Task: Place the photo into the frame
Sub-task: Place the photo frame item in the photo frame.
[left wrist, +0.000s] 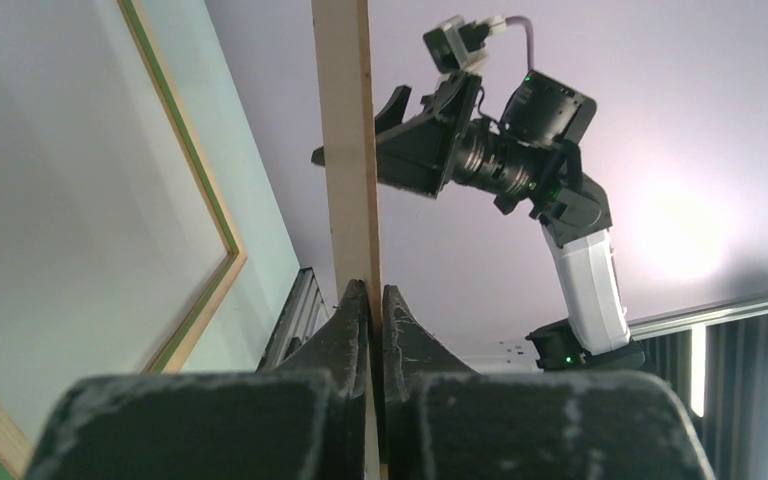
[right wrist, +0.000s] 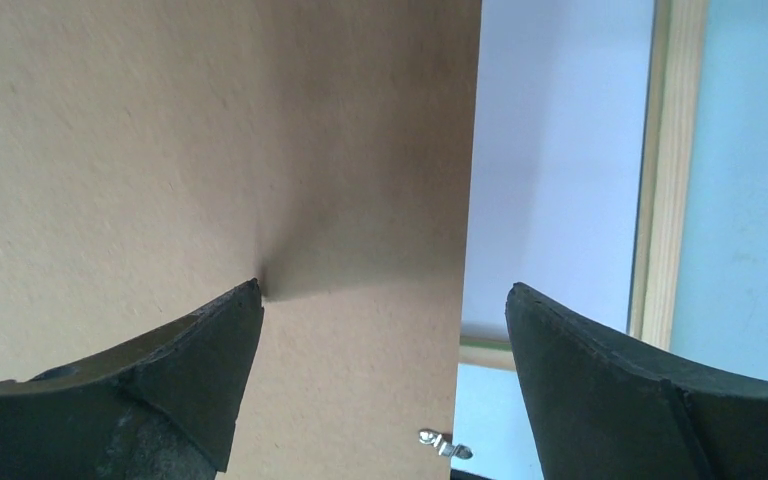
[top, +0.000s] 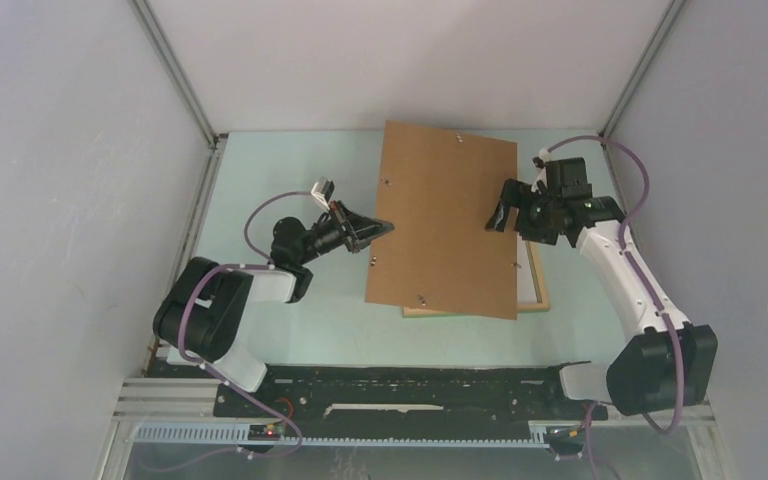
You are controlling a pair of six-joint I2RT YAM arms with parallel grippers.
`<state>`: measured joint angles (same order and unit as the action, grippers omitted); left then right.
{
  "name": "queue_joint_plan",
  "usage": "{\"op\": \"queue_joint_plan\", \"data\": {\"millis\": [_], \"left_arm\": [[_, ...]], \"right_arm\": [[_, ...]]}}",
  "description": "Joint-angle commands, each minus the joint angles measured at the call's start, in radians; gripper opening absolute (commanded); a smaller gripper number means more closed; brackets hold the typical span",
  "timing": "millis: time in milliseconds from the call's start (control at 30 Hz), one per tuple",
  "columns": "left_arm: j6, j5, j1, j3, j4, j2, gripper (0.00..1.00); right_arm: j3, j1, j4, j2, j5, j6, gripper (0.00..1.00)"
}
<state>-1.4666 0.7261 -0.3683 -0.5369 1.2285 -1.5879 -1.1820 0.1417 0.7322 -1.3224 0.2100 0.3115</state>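
Here we see the left end effector (top: 385, 228) pinching the left edge of the brown backing board (top: 445, 220), its fingers pressed together on it. The right end effector (top: 500, 215) is spread wide at the board's right edge. The frame (top: 537, 285) lies on the counter (top: 290, 170), mostly covered by the board.

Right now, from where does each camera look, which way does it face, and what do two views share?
Top external: above and behind the arms, facing down on the table, brown board and frame; left tool and right tool show.
Left wrist: on the left arm, facing along the board's edge toward the right arm; its shut fingers show.
Right wrist: on the right arm, facing the board's face and the frame's rim; its open fingers show.
Shared: all three show board and frame.
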Motion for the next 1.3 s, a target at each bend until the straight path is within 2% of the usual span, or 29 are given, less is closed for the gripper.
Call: {"op": "queue_joint_plan", "data": {"millis": [0, 433, 633, 1267], "left_arm": [[-0.039, -0.031, 0.001, -0.056, 0.146, 0.007, 0.0], [-0.057, -0.058, 0.003, -0.075, 0.161, -0.026, 0.0], [-0.065, -0.062, 0.005, -0.082, 0.168, -0.04, 0.0], [-0.069, -0.06, 0.006, -0.085, 0.174, -0.051, 0.0]], "right_arm": [[0.051, 0.009, 0.019, 0.087, 0.071, -0.015, 0.99], [0.126, 0.075, 0.036, 0.198, 0.055, 0.023, 0.99], [0.139, 0.104, 0.062, 0.213, -0.015, 0.027, 0.99], [0.167, 0.113, 0.034, 0.225, 0.013, 0.056, 1.0]]}}
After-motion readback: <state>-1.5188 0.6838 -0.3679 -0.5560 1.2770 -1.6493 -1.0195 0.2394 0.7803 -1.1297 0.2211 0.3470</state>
